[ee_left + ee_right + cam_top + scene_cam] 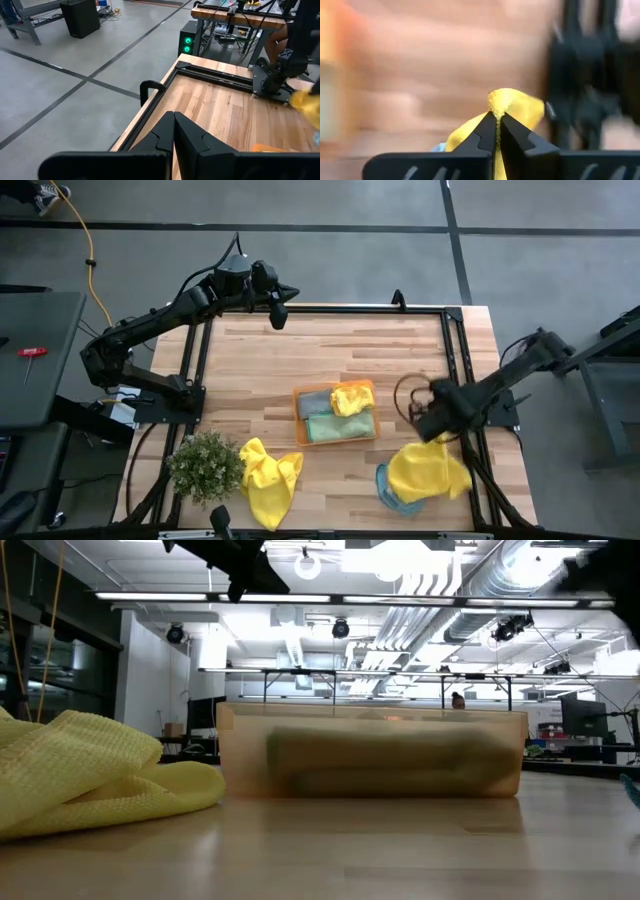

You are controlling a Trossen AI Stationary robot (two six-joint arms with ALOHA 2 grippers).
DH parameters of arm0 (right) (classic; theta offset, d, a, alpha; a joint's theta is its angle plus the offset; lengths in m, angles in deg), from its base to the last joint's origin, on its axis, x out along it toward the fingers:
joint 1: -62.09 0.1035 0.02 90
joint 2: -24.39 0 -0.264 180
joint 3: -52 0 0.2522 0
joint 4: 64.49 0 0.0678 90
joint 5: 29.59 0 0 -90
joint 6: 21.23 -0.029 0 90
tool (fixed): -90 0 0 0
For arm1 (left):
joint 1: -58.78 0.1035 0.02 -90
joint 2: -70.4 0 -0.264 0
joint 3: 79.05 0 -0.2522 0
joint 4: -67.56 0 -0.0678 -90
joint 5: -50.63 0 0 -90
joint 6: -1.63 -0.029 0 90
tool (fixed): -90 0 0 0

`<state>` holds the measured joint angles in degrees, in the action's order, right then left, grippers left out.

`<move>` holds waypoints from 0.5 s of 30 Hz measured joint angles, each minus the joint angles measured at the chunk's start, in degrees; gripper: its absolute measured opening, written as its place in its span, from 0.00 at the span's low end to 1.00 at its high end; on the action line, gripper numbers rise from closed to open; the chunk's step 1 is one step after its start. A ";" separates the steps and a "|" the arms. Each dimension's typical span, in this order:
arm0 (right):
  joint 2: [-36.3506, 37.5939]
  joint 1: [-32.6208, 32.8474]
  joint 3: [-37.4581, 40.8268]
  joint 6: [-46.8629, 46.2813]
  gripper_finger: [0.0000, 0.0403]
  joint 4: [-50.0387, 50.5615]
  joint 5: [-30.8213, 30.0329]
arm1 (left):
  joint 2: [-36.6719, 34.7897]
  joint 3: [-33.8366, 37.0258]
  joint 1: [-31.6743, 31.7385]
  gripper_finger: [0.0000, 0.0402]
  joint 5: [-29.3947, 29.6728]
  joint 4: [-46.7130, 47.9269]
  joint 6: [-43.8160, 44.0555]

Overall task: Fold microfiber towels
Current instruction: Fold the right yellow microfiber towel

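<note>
- Wooden table (300, 360): light plank top with a dark frame along its edges; everything below sits on it.
- Left arm (150, 325): stretched along the table's left side toward the far edge, well apart from all the towels. Left gripper (278, 318) hangs over the far-left part of the table, jaws clenched together, nothing between them; the left wrist view shows the fingers (187, 137) pressed tip to tip over bare wood.
- Right arm (510, 375): comes in from the right edge, wrist bent down toward the near-right corner.
- Right gripper (498, 117): jaws clamped on a pinched fold of the yellow towel (428, 470); in the right wrist view the fold pokes up just past the fingertips, with the rest of the cloth hanging below them.
- That yellow towel hangs from the right gripper at the near-right of the table, above a light blue towel (392, 498) whose edge peeks out beneath it.
- Second yellow towel (270, 478): crumpled at near-centre, just beside the potted plant (205, 465), untouched by either gripper.
- Orange tray (300, 436): mid-table, holds a grey-blue towel (314, 402), a pale green towel (338, 426) and a small yellow towel (352, 398) on top at its far-right corner.
</note>
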<state>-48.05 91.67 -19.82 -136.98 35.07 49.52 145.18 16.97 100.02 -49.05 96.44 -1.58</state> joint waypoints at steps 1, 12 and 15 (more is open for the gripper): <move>2.08 -0.96 -2.39 2.00 0.01 1.71 -4.62 | 0.00 0.00 0.00 0.00 0.00 0.00 0.00; 16.80 -23.81 -22.79 40.21 0.00 -1.33 -33.76 | 0.00 0.00 -0.02 0.00 0.00 0.02 0.04; 17.00 -31.40 -24.96 56.45 0.00 -11.10 -34.34 | 0.00 0.00 0.00 0.00 0.00 0.01 0.02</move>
<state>-31.05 60.27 -44.78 -80.53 23.97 15.18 145.18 16.97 100.02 -49.05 96.45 -1.55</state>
